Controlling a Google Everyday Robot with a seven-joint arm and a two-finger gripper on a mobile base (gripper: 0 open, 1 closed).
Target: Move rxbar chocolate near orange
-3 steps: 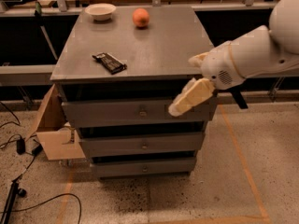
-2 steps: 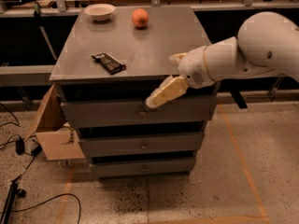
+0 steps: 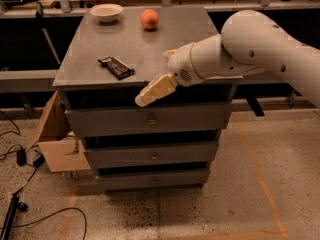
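Camera view: the cream end effector has swung left along the grey metal table's front edge, nearing the flat dark-wrapped rxbar chocolate. It is wide open. The round glossy orange waits by the back edge.

Matt grey metal cabinet, smooth shiny orange, cream plastic hand at its front edge

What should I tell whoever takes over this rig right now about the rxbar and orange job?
The claw is by the front edge of the drawer cabinet top, camera-right of the bar and not touching it.
The rxbar chocolate lies flat on the front left part of the top.
The orange sits at the back, beside the white bowl.
Done: nothing yet, bar not grasped.
Left: grasp the bar, carry it back, set it near the orange.
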